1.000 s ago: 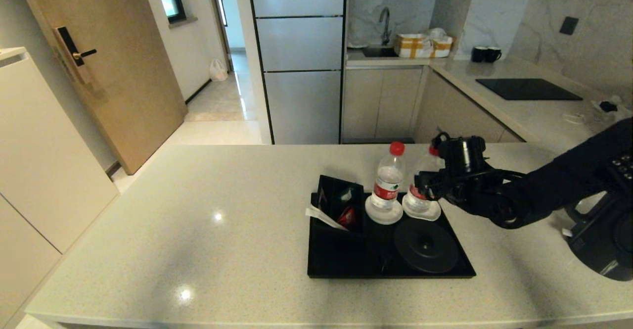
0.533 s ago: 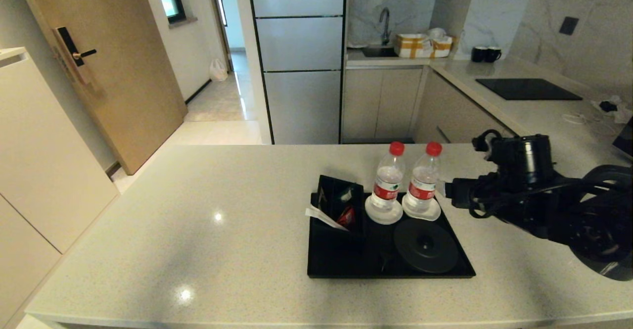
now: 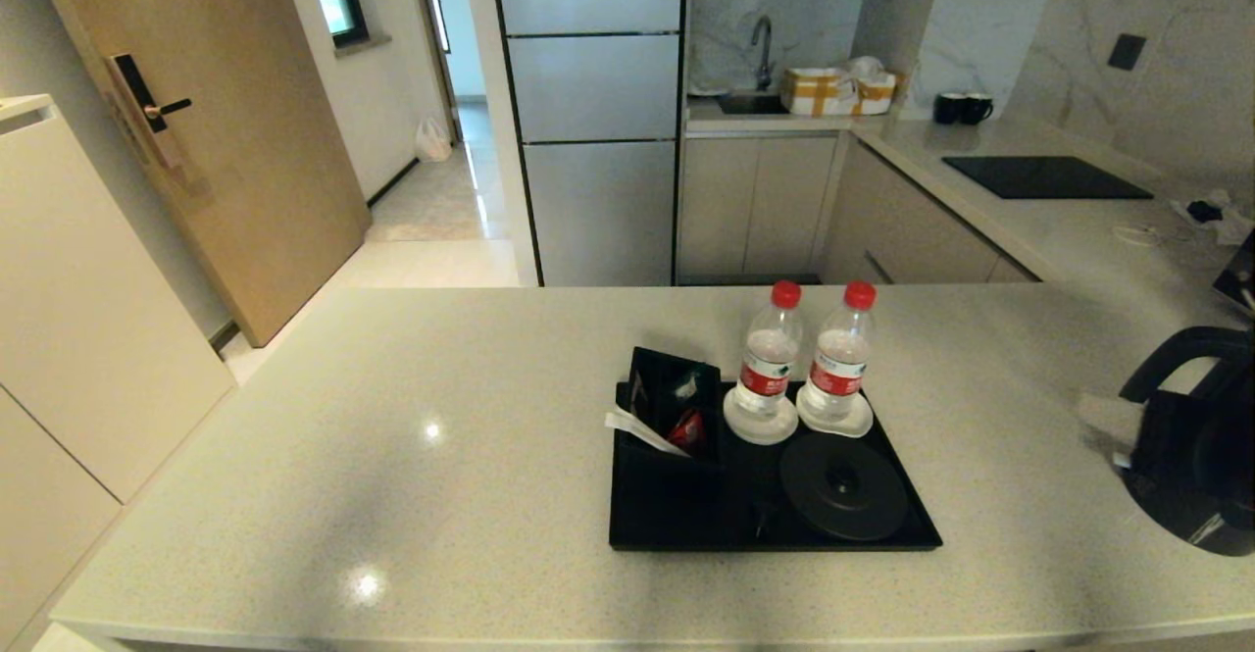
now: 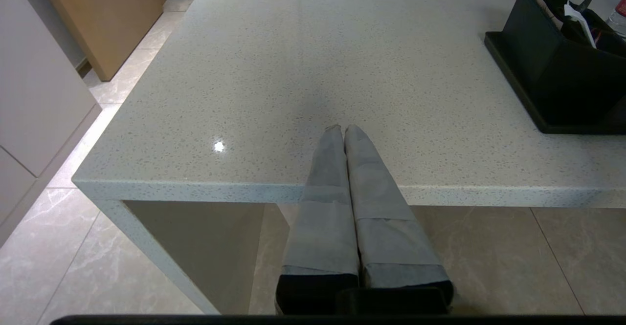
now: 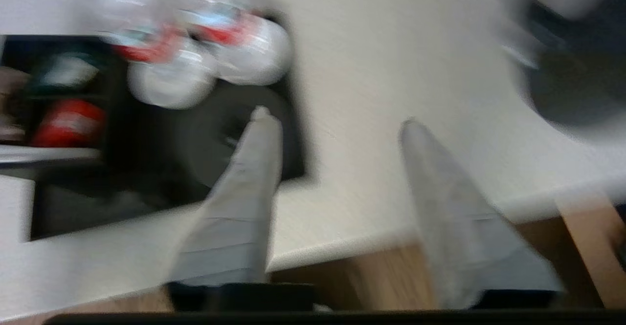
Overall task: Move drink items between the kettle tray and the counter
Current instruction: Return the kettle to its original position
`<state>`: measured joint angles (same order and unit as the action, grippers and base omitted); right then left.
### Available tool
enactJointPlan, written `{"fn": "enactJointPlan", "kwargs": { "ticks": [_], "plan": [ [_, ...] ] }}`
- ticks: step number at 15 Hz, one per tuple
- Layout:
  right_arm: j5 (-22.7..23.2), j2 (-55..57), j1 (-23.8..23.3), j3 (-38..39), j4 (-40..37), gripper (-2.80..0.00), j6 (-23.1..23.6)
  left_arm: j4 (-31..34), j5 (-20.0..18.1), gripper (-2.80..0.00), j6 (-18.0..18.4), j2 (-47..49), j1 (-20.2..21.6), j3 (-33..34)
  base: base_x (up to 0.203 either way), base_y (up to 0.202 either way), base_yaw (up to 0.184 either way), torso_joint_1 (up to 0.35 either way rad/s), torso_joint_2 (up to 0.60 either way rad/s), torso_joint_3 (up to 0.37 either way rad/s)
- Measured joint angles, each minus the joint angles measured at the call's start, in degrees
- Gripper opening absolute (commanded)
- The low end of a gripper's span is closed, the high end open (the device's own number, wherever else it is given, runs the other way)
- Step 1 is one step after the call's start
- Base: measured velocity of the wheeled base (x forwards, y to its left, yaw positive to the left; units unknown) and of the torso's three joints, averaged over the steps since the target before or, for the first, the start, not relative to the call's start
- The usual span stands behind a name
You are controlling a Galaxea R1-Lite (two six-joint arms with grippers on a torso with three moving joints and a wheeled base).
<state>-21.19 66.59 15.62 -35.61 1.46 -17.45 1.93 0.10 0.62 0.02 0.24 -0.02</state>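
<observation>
Two bottles [image 3: 804, 363] on one tray [image 3: 686, 520]; right claw [image 5: 332, 124] gapes empty, left claw [image 4: 342, 129] closed.

Three cameras, one counter [image 3: 392, 417]
Head view looks down from above; both wrist views sit low at the near edge, sharing the black tray [image 3: 686, 525].

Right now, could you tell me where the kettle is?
In the head view, the kettle stands on the counter at the far right, off the tray.
</observation>
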Motion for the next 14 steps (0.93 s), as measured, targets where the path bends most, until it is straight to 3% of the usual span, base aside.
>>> {"fn": "enactJointPlan", "kwargs": {
  "ticks": [2,6,8,12,13,14],
  "plan": [
    [0.1,-4.4,-4.9,1.0,-5.2,-2.80,-0.5,0.0,0.0,-2.80,0.0,0.0,0.0,0.0,0.000,0.000,0.000,0.000,0.00,0.000],
    [1.0,-1.7,-13.9,3.1,-2.0,-2.80,-0.5,0.0,0.0,-2.80,0.0,0.0,0.0,0.0,0.000,0.000,0.000,0.000,0.00,0.000],
    [3.1,3.8,-18.9,3.7,4.1,-2.80,0.2,0.0,0.0,-2.80,0.0,0.0,0.0,0.0,0.000,0.000,0.000,0.000,0.00,0.000],
    [8.3,15.9,-26.5,7.4,24.5,-2.80,6.5,0.0,0.0,-2.80,0.0,0.0,0.0,0.0,0.000,0.000,0.000,0.000,0.00,0.000],
    [9.5,18.9,-27.8,7.8,29.5,0.00,8.0,0.0,0.0,-2.80,0.0,0.0,0.0,0.0,0.000,0.000,0.000,0.000,0.00,0.000],
    [10.9,21.7,-28.8,8.1,34.1,0.00,9.4,0.0,0.0,-2.80,0.0,0.0,0.0,0.0,0.000,0.000,0.000,0.000,0.00,0.000]
  ]
}}
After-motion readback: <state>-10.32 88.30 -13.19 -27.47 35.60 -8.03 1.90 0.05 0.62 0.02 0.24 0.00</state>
